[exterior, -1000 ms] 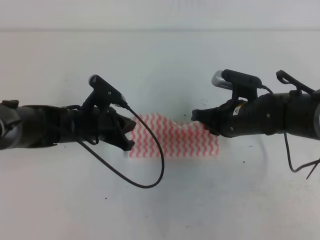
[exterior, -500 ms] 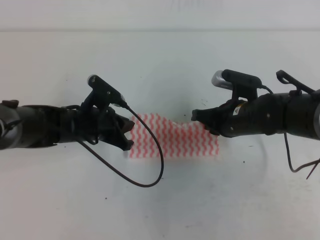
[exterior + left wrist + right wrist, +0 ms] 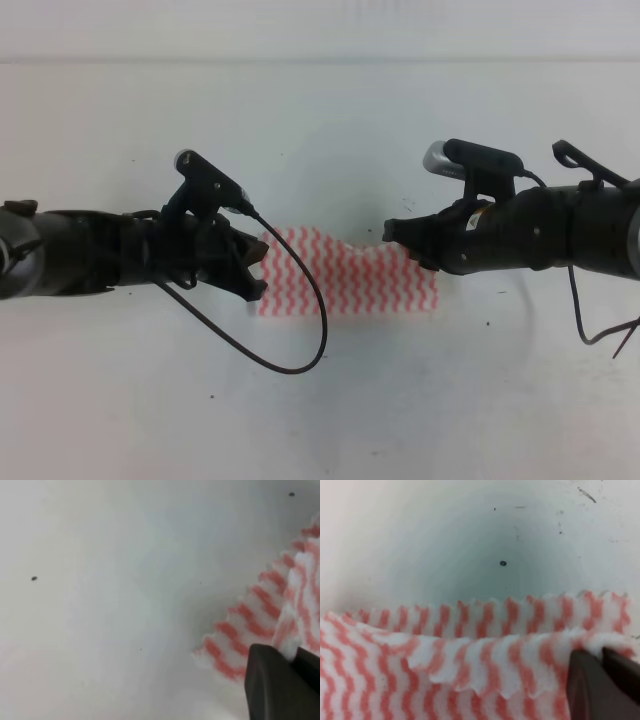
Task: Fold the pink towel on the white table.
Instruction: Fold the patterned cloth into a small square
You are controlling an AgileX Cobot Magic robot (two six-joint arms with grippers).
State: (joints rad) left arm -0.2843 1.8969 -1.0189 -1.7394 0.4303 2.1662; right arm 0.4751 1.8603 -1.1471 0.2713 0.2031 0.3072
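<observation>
1. Pink towel lying mid-desk on the white desk, between the two arms; already looks partly doubled over, w/ a second layer showing in both wrist views.
2. Left tool at the towel's 9 o'clock end, pressed together on a raised bit of cloth near the corner; left wrist view shows the dark tips w/ striped fabric caught between them.
3. Right tool at the towel's far edge, approx 1 o'clock of its centre, pinching the upper layer; right wrist view shows tips shut on the lifted fold, lower layer flat behind it.
4. Handling, judged: very light, thin, floppy. No stiffness, so sags and wrinkles betw. grip points; scalloped edges show it drapes freely.
5. Not fragile, not slippery; textured weave probably grips OK, but thin layers may separate, so one layer can slip out of a pinch.
6. Best hold: corners or edge ends, both tools level, cloth kept taut betw. them. Mid-edge pinch likely leaves ends drooping and a crooked fold.
7. Risk: dragging the bottom layer across the smooth desk instead of lifting only the top.
</observation>
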